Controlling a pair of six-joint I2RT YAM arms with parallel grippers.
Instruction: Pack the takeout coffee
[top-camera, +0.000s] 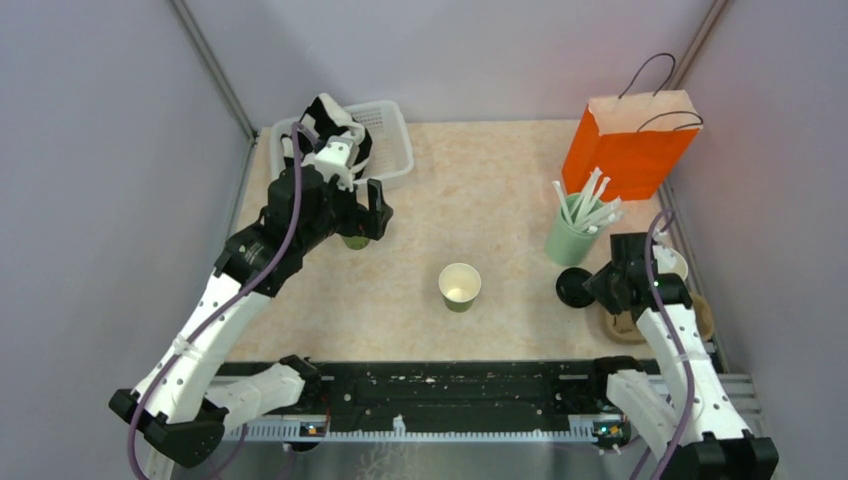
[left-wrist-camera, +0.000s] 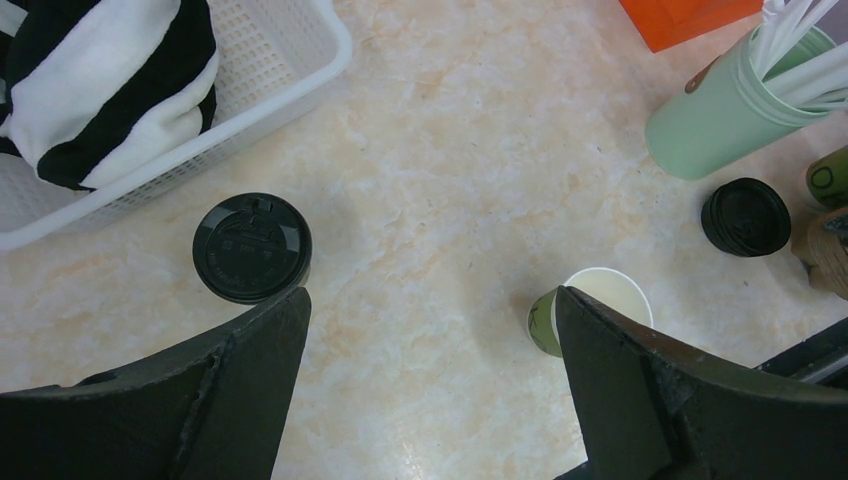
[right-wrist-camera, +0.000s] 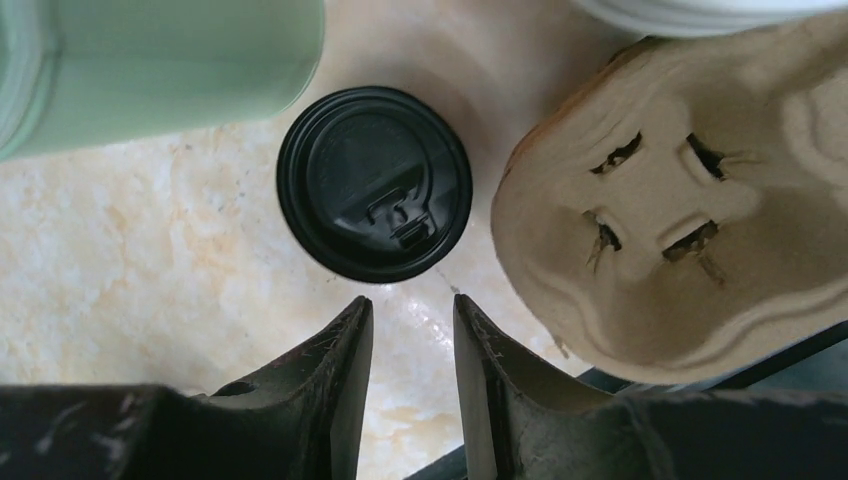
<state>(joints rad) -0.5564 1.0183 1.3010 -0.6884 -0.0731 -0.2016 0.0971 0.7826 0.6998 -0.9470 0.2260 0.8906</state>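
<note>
The fingers of the left gripper (top-camera: 362, 212) are spread wide and nothing is held between them. From above they are seen hanging just beside the lidded cup (top-camera: 354, 241). That cup stands on the table (top-camera: 500, 190) in front of the white basket (top-camera: 398, 140), in which a black-and-white cloth (top-camera: 335, 118) is piled. The open cup (top-camera: 460, 286) is found upright near the table's middle, well apart from both grippers. The right gripper (top-camera: 596, 285) is placed just beside the loose lid (top-camera: 574, 287). The mint tumbler (top-camera: 568, 240) of straws and the orange bag (top-camera: 630, 150) are set beyond it, and a cardboard carrier (top-camera: 622, 328) lies under the arm.

In the left wrist view the two fingers (left-wrist-camera: 250, 380) are shown far apart above bare table. The lidded cup (left-wrist-camera: 252, 247) is seen just past one fingertip. The open cup (left-wrist-camera: 612, 290), cream inside, is partly hidden by the other. The loose lid (left-wrist-camera: 745, 216) is seen lying flat near the tumbler (left-wrist-camera: 715, 125).

In the right wrist view the fingers (right-wrist-camera: 335, 385) are parted by only a narrow gap, and nothing is gripped. The loose lid (right-wrist-camera: 373, 183) is shown just beyond the tips, untouched, between the tumbler (right-wrist-camera: 160, 70) and the carrier (right-wrist-camera: 680, 220).
</note>
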